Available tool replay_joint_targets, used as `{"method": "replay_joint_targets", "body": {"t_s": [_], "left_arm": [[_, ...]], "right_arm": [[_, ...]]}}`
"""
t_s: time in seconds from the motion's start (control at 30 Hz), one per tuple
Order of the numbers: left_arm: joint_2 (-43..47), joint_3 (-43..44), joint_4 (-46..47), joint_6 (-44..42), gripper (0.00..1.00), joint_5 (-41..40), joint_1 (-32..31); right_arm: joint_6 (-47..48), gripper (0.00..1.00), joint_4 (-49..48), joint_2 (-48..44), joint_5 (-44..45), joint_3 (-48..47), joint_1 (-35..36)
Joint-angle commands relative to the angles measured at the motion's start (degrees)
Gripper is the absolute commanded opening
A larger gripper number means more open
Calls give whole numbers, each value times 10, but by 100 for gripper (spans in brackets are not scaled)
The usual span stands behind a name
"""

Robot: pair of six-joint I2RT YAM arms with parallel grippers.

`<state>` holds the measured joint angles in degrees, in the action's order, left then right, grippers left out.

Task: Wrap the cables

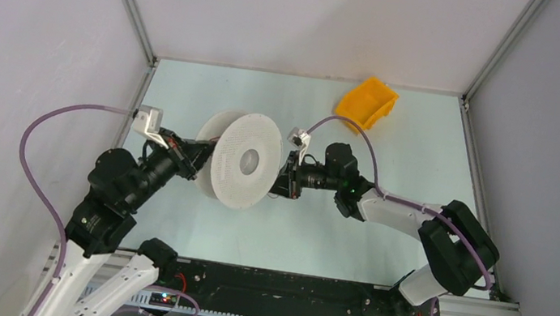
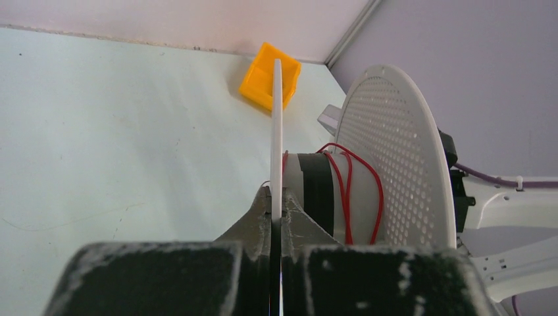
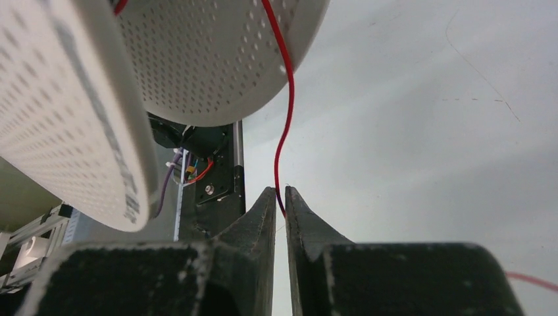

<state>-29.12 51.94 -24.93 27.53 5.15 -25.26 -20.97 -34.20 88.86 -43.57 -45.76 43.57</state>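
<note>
between the white spool's (image 2: 395, 158) flanges, thin red cable (image 2: 342, 191) in loose turns, left gripper (image 2: 276, 209) clamping a flange, right gripper (image 3: 281, 203) pinching the cable

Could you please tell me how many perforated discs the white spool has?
2. One perforated disc sits on the far side of the wound red wire; the other disc, seen edge-on, is clamped in the left hand. None seem hidden.
</note>
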Motion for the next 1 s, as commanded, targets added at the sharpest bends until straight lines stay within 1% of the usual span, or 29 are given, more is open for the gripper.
{"method": "replay_joint_targets", "body": {"t_s": [0.0, 0.2, 0.37, 0.43, 0.5, 0.53, 0.6, 0.67, 0.97], "left_arm": [[16, 3, 89, 43, 0, -34, 11], [30, -17, 123, 76, 0, -43, 19], [33, -39, 151, 104, 0, -38, 23], [34, -49, 166, 114, 0, -33, 26], [35, -57, 179, 127, 0, -28, 28], [35, -60, 185, 132, 0, -26, 29], [35, -66, 194, 141, 0, -21, 31], [35, -68, 197, 146, 0, -21, 33], [46, -71, 196, 161, 0, -38, 40]], "right_arm": [[13, 14, -11, 7, 10, 1, 6], [34, 14, 5, 10, 27, 1, 8], [37, 15, -22, 24, 25, 4, 19], [45, 18, -49, 28, 28, 12, 27], [55, 23, -99, 32, 40, 31, 37], [59, 25, -140, 34, 54, 41, 40], [51, 26, -204, 42, 67, 64, 44], [45, 26, -238, 52, 76, 79, 45], [63, 25, -249, 52, 108, 93, 50]]}}
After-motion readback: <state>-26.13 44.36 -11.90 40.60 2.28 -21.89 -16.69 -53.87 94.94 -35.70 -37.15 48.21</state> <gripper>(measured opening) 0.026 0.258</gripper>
